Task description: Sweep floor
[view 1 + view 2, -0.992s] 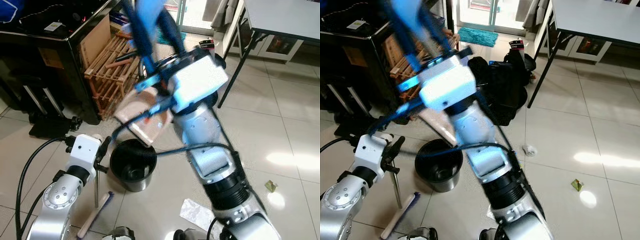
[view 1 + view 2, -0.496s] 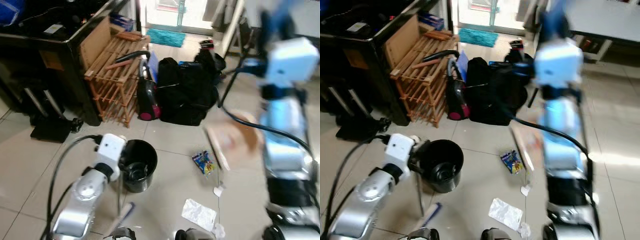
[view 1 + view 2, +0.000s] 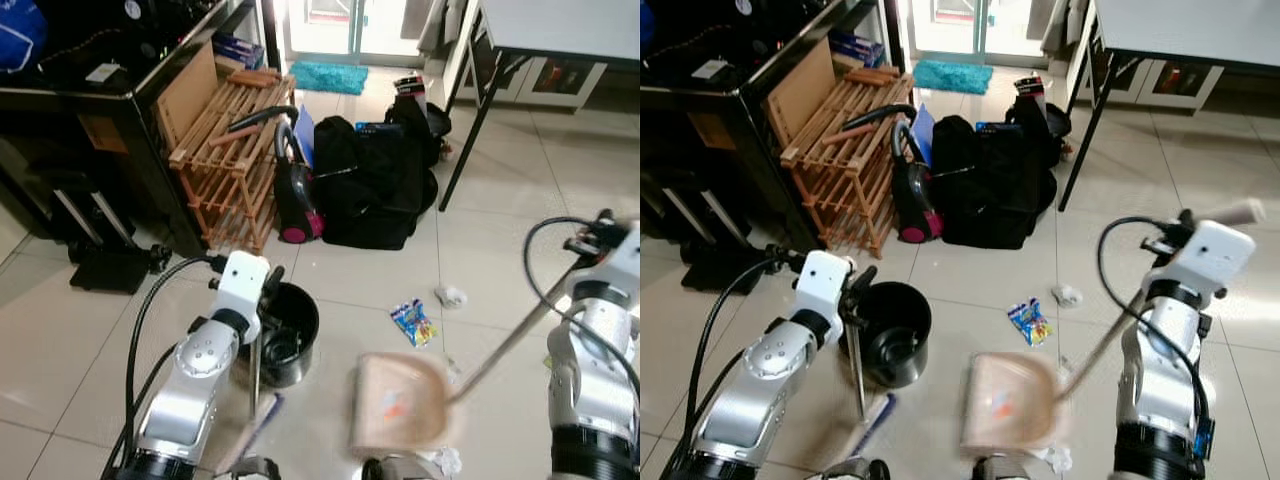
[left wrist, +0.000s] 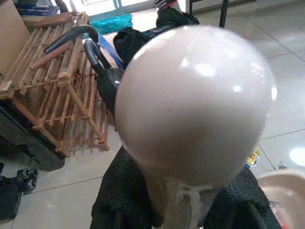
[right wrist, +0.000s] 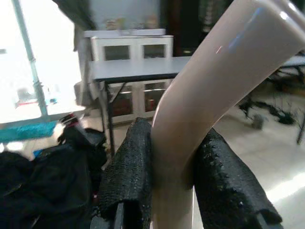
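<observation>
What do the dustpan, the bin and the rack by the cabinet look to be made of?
Dustpan: likely plastic, pale pink with a smooth glossy handle held in the right tool; the pan itself is blurred. Bin: black, with a slight sheen inside; plastic or metal, hard to tell. Rack: unpainted light wood, built of visible slats.

Head stereo pair looks down at floor (image 3: 500,230), sharing scene; wrist cameras close along handles, facing room.
</observation>
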{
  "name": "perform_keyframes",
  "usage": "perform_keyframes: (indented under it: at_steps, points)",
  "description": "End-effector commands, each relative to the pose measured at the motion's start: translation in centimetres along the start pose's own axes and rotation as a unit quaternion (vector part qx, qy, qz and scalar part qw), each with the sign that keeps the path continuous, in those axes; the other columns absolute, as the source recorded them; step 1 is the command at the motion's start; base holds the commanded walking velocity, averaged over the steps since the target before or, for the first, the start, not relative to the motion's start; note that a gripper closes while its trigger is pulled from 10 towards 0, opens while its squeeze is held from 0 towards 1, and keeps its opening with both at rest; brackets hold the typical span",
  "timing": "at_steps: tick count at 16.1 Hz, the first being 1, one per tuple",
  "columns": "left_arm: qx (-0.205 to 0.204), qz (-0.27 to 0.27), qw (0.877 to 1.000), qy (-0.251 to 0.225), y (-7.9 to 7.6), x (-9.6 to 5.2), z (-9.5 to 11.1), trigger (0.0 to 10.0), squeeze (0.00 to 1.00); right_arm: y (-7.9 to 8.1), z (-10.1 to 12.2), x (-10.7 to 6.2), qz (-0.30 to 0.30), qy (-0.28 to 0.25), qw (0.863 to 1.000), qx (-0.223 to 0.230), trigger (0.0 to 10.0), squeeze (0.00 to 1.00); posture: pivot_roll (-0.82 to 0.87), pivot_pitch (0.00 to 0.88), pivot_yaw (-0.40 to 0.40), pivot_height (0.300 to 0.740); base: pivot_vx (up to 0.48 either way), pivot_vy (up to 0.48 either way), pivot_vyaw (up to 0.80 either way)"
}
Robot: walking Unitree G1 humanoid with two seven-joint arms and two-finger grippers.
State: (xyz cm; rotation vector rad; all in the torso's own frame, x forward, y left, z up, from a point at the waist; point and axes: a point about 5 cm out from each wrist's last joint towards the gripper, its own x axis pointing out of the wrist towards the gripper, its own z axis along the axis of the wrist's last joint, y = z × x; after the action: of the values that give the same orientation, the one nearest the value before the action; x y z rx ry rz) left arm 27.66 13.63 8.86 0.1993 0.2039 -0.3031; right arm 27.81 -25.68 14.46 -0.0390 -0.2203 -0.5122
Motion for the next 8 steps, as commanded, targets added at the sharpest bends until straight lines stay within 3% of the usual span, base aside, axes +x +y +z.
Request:
perform_keyframes:
  at_steps: [1,4,8]
  points:
    - [0.008,0.01,1.0,0.003,0.4,-0.2,-0.3,10.0,0.0,0.7,0.8,-0.3,0.024,-0.024,0.999,-0.003,10.0,0.0,-0.06,0.121,0.022,0.74,0.0,0.0,0.0]
    - [0.016,0.025,1.0,0.007,0.9,-1.0,-1.0,10.0,0.0,2.6,0.5,-1.8,0.062,-0.048,0.997,-0.012,10.0,0.0,-0.05,0.127,0.014,0.74,0.0,0.0,0.0]
    - [0.015,0.049,0.999,-0.01,1.8,-1.7,-0.9,10.0,0.0,3.1,-0.2,-3.0,0.062,-0.05,0.997,-0.017,10.0,0.0,-0.04,0.13,0.008,0.74,0.0,0.0,0.0]
